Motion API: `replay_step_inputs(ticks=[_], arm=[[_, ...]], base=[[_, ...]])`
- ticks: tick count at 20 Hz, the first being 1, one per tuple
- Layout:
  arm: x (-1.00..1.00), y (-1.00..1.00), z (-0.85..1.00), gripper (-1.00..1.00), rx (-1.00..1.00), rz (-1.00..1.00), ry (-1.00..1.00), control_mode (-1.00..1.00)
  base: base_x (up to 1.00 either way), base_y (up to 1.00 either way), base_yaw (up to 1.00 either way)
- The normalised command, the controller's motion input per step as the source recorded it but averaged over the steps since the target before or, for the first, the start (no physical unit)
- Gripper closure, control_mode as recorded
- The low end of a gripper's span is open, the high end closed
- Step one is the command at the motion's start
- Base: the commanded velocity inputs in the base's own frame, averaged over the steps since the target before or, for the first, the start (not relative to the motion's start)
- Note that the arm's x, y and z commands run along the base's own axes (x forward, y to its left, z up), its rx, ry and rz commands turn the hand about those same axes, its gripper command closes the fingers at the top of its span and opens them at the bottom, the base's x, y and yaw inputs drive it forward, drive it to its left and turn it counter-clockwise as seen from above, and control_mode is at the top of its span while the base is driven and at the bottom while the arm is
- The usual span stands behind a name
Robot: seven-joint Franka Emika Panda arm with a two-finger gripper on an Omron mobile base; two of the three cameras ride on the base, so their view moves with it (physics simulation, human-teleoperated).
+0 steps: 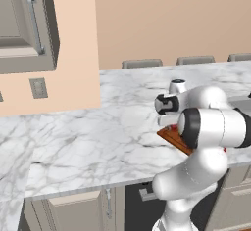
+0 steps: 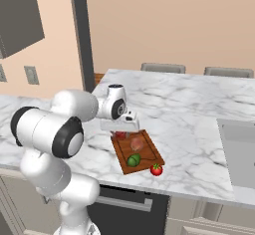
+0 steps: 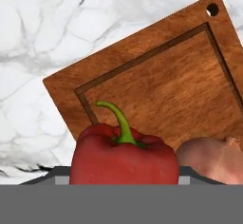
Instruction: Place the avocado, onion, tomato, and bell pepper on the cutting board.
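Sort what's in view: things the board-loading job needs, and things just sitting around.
Job:
cutting board
bell pepper, over the board
onion, on the board
avocado, on the board
tomato, on the counter beside the board
gripper

Just around:
marble counter
sink
chair backs

The cutting board (image 3: 161,76) was reddish-brown with wood grain and a darker groove. Held above it the bell pepper (image 3: 124,160) was deep red with a green stem, the onion (image 3: 213,159) on the board pale peach-pink, the avocado (image 2: 133,160) green. Off the board's corner, the tomato (image 2: 156,170) was bright red. The counter (image 2: 189,114) was white, grey-veined marble.
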Motion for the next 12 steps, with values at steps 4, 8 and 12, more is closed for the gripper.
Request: replay_step_inputs(ticks=[4, 8, 12], arm=[[0.11, -0.13, -0.39, 1.0, 0.01, 0.04, 0.0, -1.0], [0.01, -0.05, -0.38, 1.0, 0.0, 0.03, 0.0, -1.0], [0.0, 0.0, -0.44, 1.0, 0.0, 0.02, 0.0, -1.0]], base=[[0.0, 0.0, 0.0], [0.0, 0.0, 0.0], [0.0, 0.0, 0.0]])
